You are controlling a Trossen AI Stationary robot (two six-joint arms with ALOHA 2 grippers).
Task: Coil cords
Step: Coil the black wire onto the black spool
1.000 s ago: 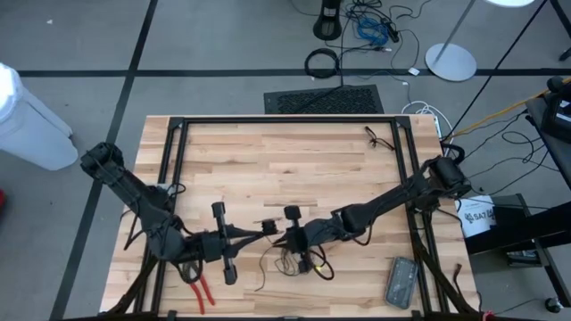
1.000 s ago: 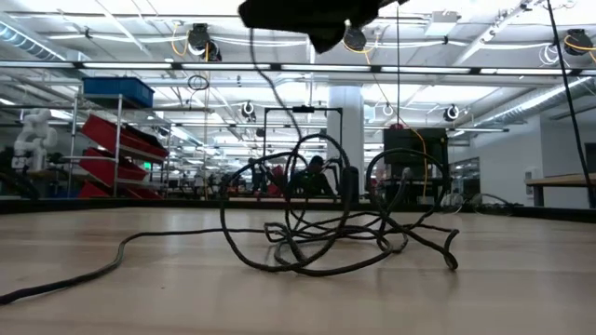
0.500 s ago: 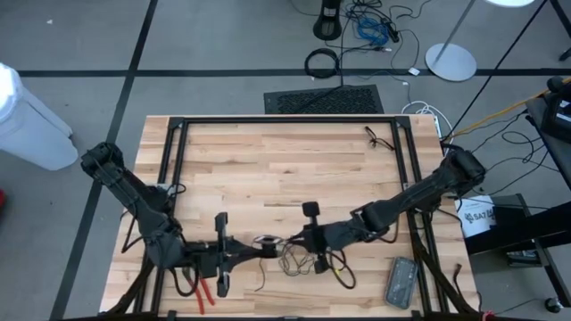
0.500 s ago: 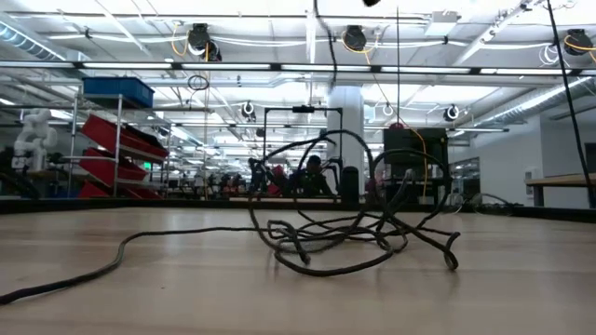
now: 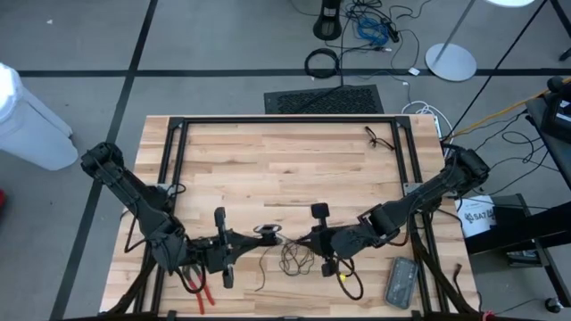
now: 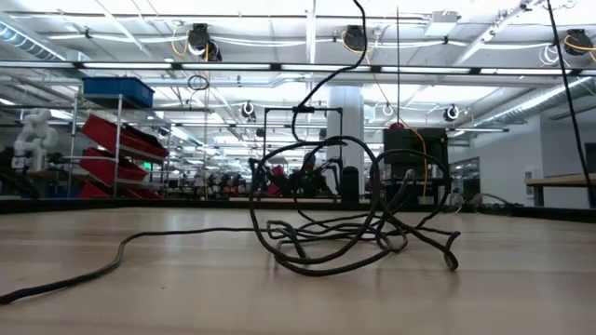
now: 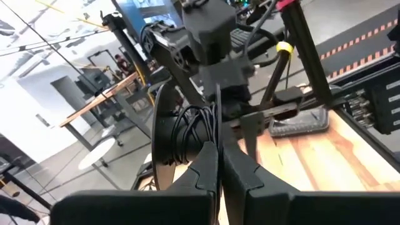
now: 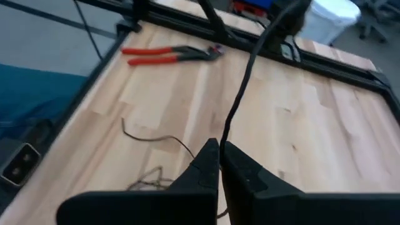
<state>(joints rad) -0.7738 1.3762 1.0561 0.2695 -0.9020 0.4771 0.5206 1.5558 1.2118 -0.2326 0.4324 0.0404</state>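
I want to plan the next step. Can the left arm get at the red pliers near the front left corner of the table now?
Probably not yet. The left gripper is shut on the rim of the cord's black spool. The pliers lie partly under that arm, so it must first let go and pull back.

Thin black cord [image 5: 293, 259], wire-like, gathered in a loose, irregular tangle on the near middle of the desk. In the low view the cord [image 6: 345, 228] forms several overlapping upright loops above a flatter knot of strands resting on the wood; one strand rises from the tangle out of the top of the picture, and a long free tail runs leftward along the desk surface toward the near edge. In the right wrist view a taut length of the cord [image 8: 240, 100] runs upward, with slack strands lying on the desk below.
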